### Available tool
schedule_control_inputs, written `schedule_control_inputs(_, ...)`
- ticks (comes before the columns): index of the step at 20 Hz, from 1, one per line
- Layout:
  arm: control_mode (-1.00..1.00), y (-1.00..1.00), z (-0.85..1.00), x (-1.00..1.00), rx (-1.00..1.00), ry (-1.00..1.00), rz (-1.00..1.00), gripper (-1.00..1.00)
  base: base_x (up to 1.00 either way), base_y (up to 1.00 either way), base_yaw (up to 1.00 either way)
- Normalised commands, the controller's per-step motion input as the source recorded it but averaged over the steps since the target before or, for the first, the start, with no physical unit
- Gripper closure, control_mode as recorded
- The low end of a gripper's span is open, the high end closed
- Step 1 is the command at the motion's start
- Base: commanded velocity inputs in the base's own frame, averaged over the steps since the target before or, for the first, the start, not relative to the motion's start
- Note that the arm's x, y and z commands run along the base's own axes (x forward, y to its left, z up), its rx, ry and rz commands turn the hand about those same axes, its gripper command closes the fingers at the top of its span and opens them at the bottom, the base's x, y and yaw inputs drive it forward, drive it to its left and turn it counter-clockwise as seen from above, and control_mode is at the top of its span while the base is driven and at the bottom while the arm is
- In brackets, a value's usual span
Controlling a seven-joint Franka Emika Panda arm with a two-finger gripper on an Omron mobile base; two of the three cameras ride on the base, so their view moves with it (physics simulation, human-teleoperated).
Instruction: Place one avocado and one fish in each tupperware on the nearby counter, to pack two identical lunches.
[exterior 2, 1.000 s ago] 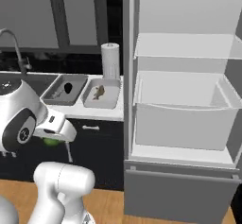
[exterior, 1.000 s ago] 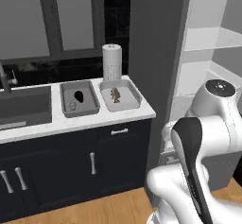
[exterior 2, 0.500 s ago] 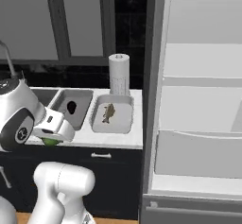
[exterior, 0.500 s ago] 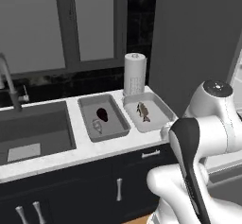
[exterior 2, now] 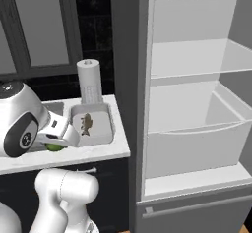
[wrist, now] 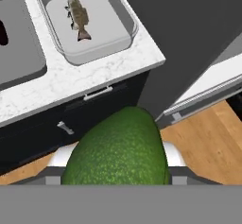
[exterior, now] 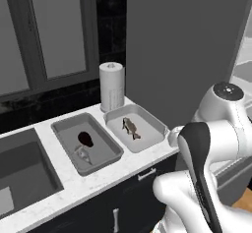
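Open fridge [exterior 2: 197,104], pale shelves, at 3 o'clock; dark window [exterior: 44,35] at 11; wood floor [wrist: 208,147]; sink basin [exterior: 19,173] at 8.

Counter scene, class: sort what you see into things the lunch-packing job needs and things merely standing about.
Needed: green avocado in the gripper, dark avocado, grey fish, brown fish, grey tray, pale tray, counter.
Standing about: paper towel roll, sink, open fridge.

The green avocado [wrist: 118,147] has a rough, pebbled matt skin, while the counter [wrist: 71,83] beyond it is smooth white marbled stone above a wood-plank floor [wrist: 208,142].
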Motion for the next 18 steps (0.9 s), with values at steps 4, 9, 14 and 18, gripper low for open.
schedule_control_inputs(4, 1.00, 0.00, 0.00, 0.00, 0.00, 0.00, 0.00, 1.00, 0.19, 0.69, -0.28)
schedule_control_inputs(9, 1.00, 0.00, 0.00, 0.00, 0.00, 0.00, 0.00, 1.00, 0.48, 0.17, -0.08)
schedule_control_inputs(14, -1.00, 0.00, 0.00, 0.11, 0.00, 0.00, 0.00, 1.00, 0.43, 0.01, 0.00)
schedule_control_inputs(18, -1.00, 0.06, 0.00, 0.80, 0.00, 0.00, 0.00, 1.00, 0.00, 0.00, 0.00)
